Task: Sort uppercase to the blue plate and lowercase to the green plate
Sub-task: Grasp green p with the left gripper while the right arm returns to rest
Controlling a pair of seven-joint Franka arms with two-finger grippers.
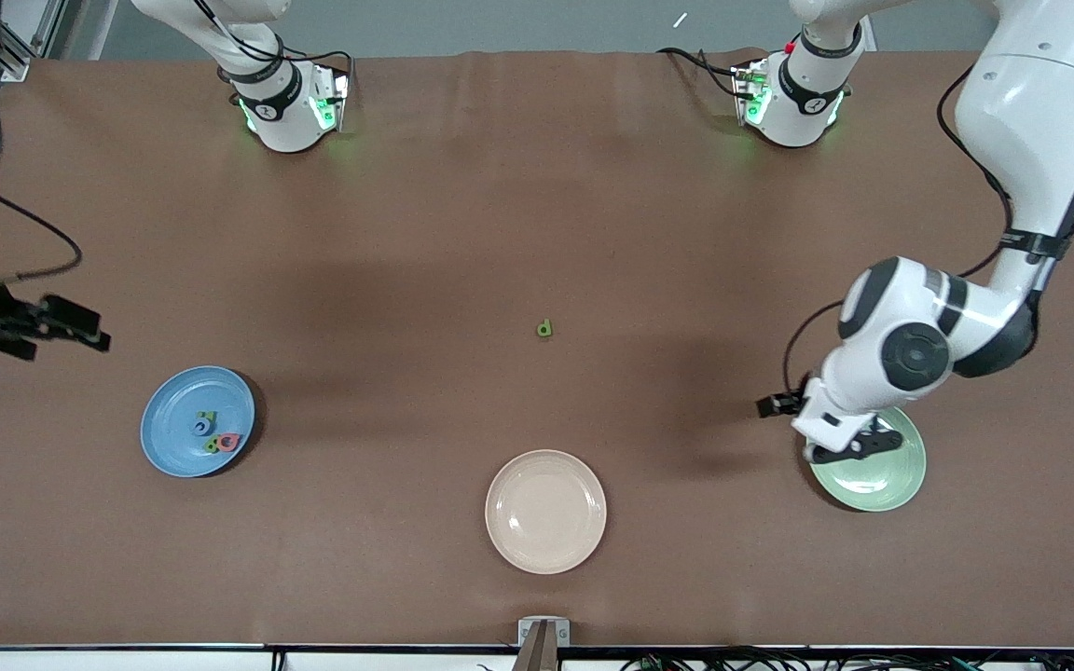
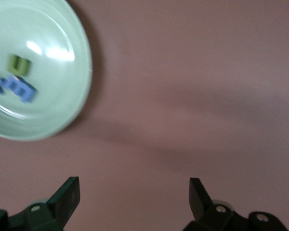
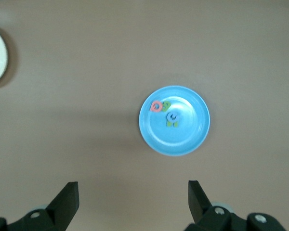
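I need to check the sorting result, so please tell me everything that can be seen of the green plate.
The green plate is round, pale mint green, glossy like glazed ceramic, with a raised rim. It lies flat on the brown table at the left arm's end, beside the cream plate. The left gripper hangs over its edge, open and empty. The left wrist view shows three small foam pieces in it: one green and two blue, close together.
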